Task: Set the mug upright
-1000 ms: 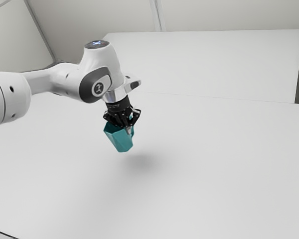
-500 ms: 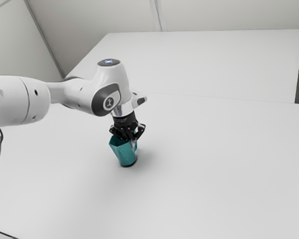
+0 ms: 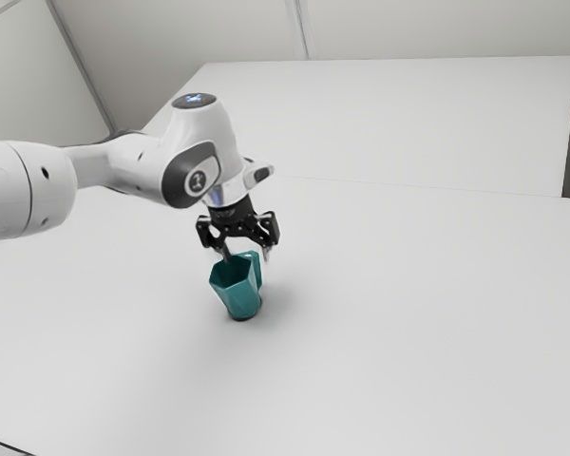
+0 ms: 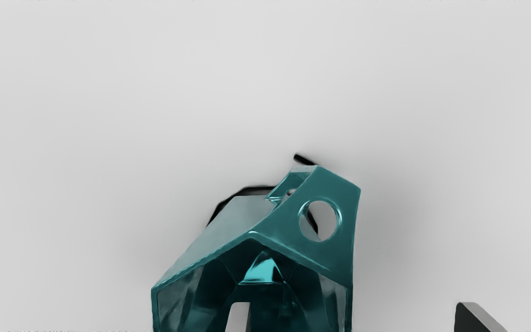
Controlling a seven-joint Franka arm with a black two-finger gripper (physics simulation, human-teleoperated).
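Observation:
The gripper (image 3: 246, 255) is open just above the teal mug (image 3: 240, 293), which stands on its base on the table with its mouth up. One finger is over the mug's opening, the other outside it by the handle side. In the wrist view the faceted mug (image 4: 228, 235) shows its open mouth and its handle with a round hole. There the gripper (image 4: 351, 318) has its fingers wide apart, one in front of the dark interior and one beyond the mug's wall.
The white table (image 3: 408, 323) surrounds the mug. Behind it rises a pale wall (image 3: 437, 28), and a thin dark line crosses the near corner at the exterior view's left.
The mug came down to the table with my gripper. Since then the fingers have spread apart and let it go, and the hand has risen a little while the mug stays put.

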